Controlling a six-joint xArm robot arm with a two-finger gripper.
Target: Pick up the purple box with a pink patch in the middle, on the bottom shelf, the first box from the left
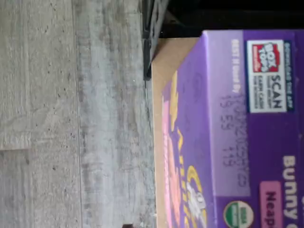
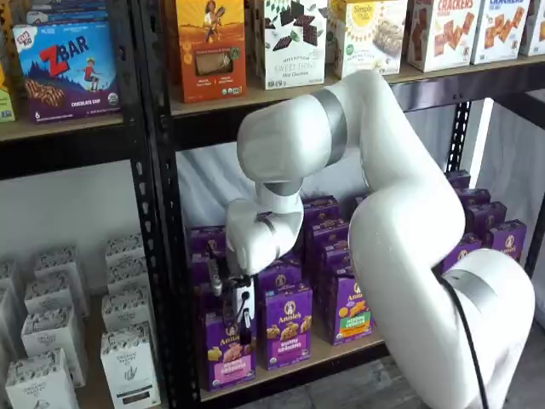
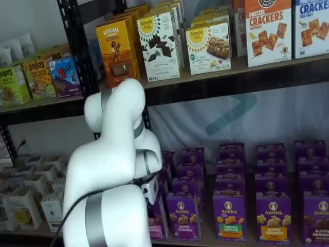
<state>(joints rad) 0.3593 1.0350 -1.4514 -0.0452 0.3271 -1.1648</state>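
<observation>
Black steel racks line the wall, stocked with boxed snacks above and rows of purple boxes below. On the bottom shelf [image 2: 341, 351], the purple box [image 2: 228, 351] with the pink patch stands upright at the near left end of its row, close to the black post [image 2: 162, 256]. Right of it stands a second purple box [image 2: 287, 328], then one with a green-and-orange patch [image 2: 347, 308]. More purple boxes fill the rows behind. The gripper [image 2: 241, 317] hangs just in front of the pink-patch box, its black fingers pointing down beside the box's front; I cannot make out the gap from this side, but the jaws stand at their widest, with nothing between them. The wrist view shows the box's purple top panel [image 1: 247, 123] close up, with grey floor [image 1: 71, 114] beyond the shelf edge. Left of the post, white cartons [image 2: 128, 362] sit low.
</observation>
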